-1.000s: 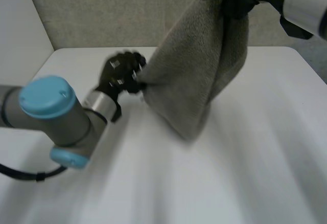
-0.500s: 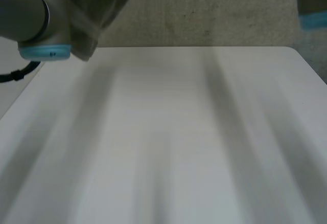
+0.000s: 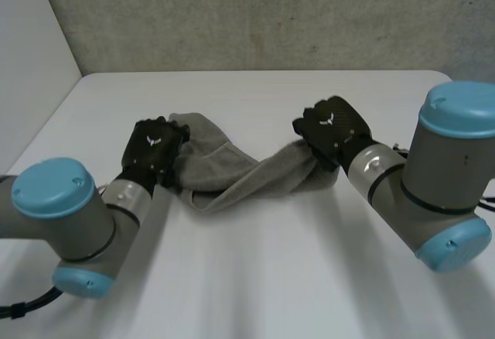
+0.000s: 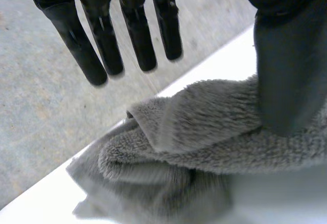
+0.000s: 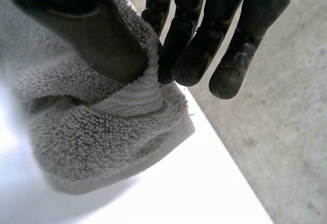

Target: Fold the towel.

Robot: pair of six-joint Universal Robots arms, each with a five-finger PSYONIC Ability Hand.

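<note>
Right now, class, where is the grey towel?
In the head view the grey towel lies bunched on the white table, stretched between the left robot hand and the right robot hand, which pinches its end.

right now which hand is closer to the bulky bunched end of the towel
Left. The left hand sits at the bunched end of the towel, thumb on it, fingers straight. The right hand pinches the opposite, thinner twisted end.
</note>
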